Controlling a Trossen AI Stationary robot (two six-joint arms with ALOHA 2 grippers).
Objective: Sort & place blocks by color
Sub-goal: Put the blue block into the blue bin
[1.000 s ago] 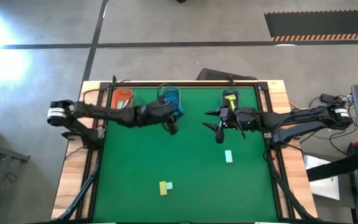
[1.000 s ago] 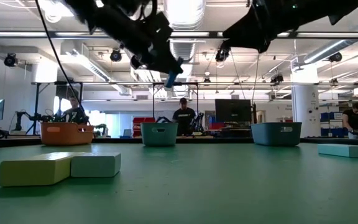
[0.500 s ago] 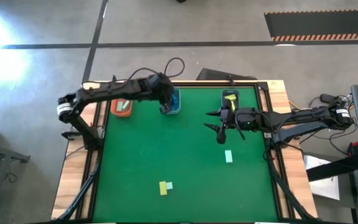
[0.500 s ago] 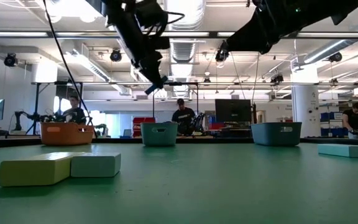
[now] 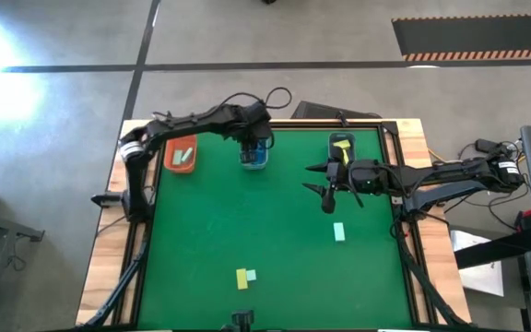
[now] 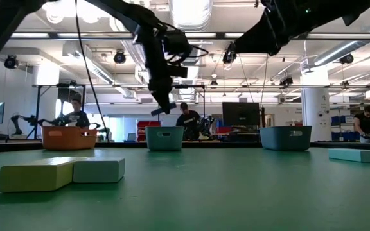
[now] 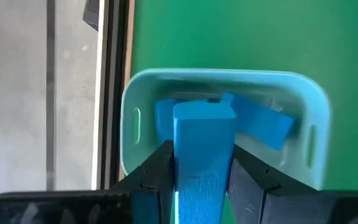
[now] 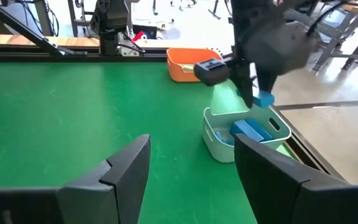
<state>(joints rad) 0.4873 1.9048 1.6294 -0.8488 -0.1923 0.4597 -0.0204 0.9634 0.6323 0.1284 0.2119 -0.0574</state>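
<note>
Left claw (image 7: 201,180) hung over the clear bin (image 7: 316,143) at the far edge of the tabletop (image 5: 247,221), pinching a blue block (image 7: 202,143) nearly level between its fingers (image 7: 157,177). More blue blocks (image 7: 260,124) already lay inside that bin. Toward the far left corner sat an orange bin (image 5: 182,155) with a mint block (image 5: 183,157) in it, and toward the far right a grey bin (image 5: 341,148) with a yellow block (image 5: 341,142). Right claw (image 5: 319,189) hovered near the grey bin with its fingers spread and nothing between them. Out on the tabletop, a mint block (image 5: 339,231) lay alone toward the right edge. Close to the near edge a yellow block (image 5: 241,278) and a smaller mint one (image 5: 251,275) lay touching.
</note>
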